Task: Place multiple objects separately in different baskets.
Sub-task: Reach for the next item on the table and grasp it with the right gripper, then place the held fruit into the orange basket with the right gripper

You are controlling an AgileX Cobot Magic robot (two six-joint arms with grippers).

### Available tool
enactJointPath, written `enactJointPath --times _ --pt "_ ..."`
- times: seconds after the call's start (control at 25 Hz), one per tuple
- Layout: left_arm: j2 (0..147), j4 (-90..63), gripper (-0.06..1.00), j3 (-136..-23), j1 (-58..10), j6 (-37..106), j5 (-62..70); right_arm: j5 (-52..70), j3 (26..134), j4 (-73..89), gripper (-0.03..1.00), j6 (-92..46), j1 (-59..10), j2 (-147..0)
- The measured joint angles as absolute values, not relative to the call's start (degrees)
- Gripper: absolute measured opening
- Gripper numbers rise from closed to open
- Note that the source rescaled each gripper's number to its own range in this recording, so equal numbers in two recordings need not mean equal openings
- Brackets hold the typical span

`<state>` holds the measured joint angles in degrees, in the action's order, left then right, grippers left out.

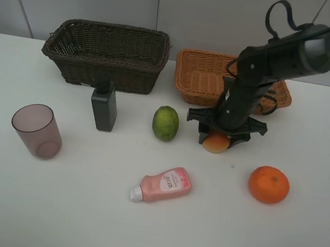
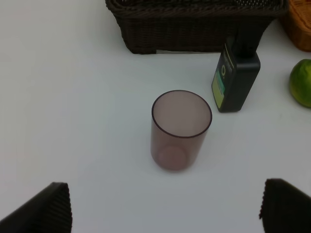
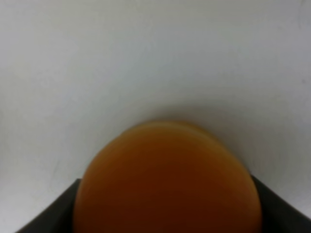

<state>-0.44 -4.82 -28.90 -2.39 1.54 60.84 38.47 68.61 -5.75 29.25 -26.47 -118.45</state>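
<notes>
My right gripper has come down over the red-yellow peach at the table's middle right. In the right wrist view the peach fills the gap and both dark fingers press its sides. The left gripper is open, short of the mauve cup, which stands upright at the left. The dark green bottle stands before the dark brown basket. Lime, pink squeeze bottle and orange lie on the table. The orange-tan basket sits behind the right arm.
The white table ends at a front edge below the pink bottle. In the left wrist view the green bottle stands close to the dark basket's wall, with the lime and a corner of the tan basket beyond.
</notes>
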Motion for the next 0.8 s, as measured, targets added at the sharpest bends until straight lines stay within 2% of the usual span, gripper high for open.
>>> enactJointPath --times 0.56,0.8 --pt "-0.44 -4.82 1.00 -28.90 -2.39 1.54 60.84 38.52 68.77 -5.80 0.14 29.19 -26.47 -118.45" --pt "-0.44 -4.82 1.00 -28.90 -2.39 1.54 60.84 47.50 73.74 -5.92 0.14 23.27 -26.47 -117.04"
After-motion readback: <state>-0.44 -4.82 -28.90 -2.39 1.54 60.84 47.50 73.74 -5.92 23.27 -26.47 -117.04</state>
